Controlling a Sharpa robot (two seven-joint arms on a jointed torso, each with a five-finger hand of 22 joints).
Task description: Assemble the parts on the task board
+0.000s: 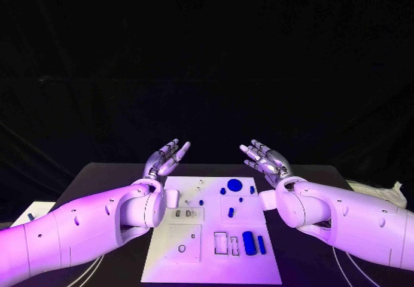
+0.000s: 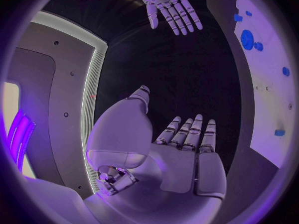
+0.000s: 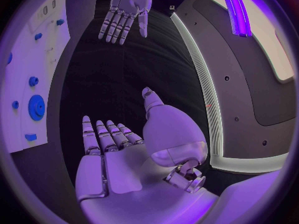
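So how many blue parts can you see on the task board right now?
8 on the task board: round disc; small pieces and; long bars and at the near right. The arms may hide others.

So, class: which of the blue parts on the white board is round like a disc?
The large blue disc near the task board's far edge; the other blue parts are smaller or elongated.
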